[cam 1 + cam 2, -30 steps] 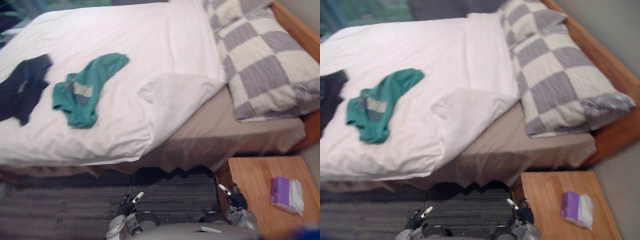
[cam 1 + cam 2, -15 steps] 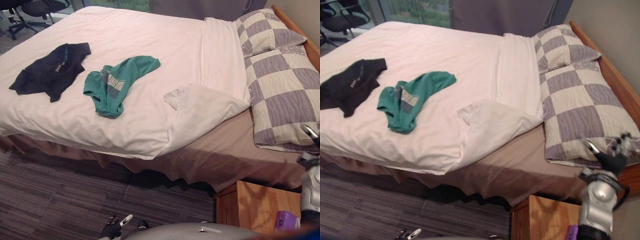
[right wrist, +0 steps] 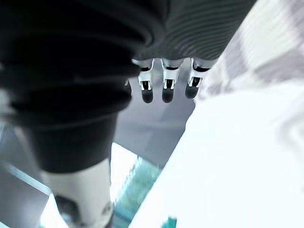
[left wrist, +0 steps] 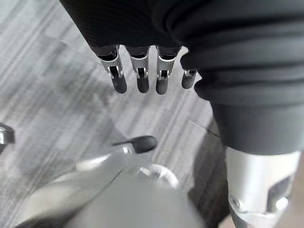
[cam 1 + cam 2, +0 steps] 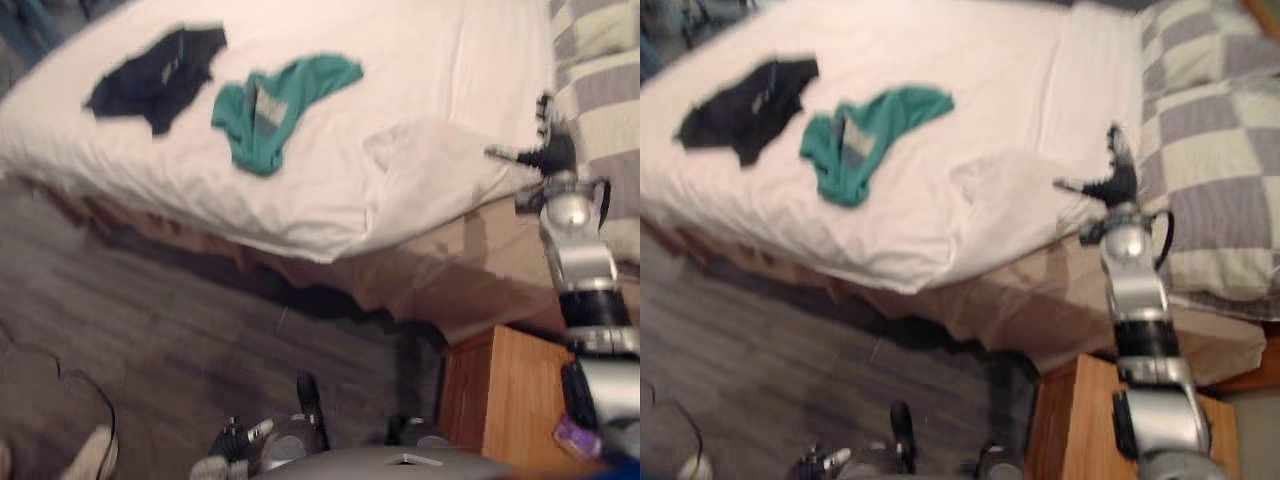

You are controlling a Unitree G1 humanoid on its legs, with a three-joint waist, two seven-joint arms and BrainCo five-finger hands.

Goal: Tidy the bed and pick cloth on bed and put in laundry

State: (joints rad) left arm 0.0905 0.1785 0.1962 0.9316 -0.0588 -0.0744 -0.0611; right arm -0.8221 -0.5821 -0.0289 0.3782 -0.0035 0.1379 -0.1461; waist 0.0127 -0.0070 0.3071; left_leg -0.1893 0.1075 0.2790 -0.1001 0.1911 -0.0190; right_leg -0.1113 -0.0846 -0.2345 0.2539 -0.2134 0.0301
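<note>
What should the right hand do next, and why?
Probably lower the open right hand onto the folded-back duvet corner near it and grip it: that flap leaves the brown sheet bare, and the green shirt lies farther off.

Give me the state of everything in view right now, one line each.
Pillows: lying flat, one beside the other.
Duvet: spread, with the corner near the pillows turned back.
Green shirt: crumpled on the duvet, untouched.
Dark shirt: on the duvet beside it, untouched.
Right hand: open, at the turned-back corner.
Left hand: open, held low, empty.
</note>
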